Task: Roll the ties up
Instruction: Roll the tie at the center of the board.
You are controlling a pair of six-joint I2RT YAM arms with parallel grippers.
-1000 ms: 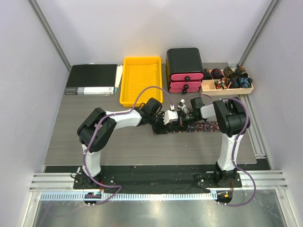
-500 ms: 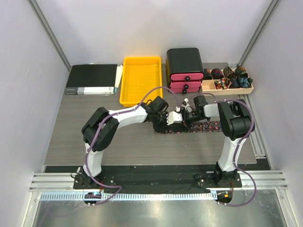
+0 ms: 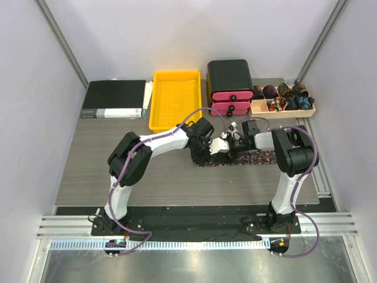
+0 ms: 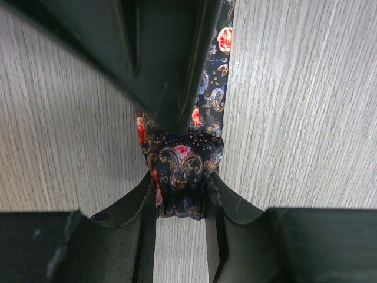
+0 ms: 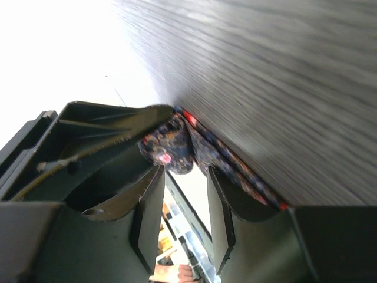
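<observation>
One dark tie with red and orange speckles [image 3: 259,158] lies flat across the middle of the table. Its left end is wound into a small roll [image 4: 184,168]. My left gripper [image 4: 181,197] is shut on that roll, one finger on each side. In the top view it [image 3: 224,151] meets my right gripper [image 3: 233,148] over the tie. In the right wrist view my right gripper [image 5: 184,197] has its jaws apart. The roll [image 5: 168,147] sits just past its fingertips, and the flat tie runs off along the right finger.
A yellow tray [image 3: 174,100] stands behind the arms. Beside it are a black box with pink drawers [image 3: 230,85] and a wooden tray [image 3: 283,113] holding several rolled ties. A black binder [image 3: 115,99] lies at the back left.
Both grippers have hardly moved along the tie. The rolled left end has hardly moved either, and the left gripper has turned a little.
</observation>
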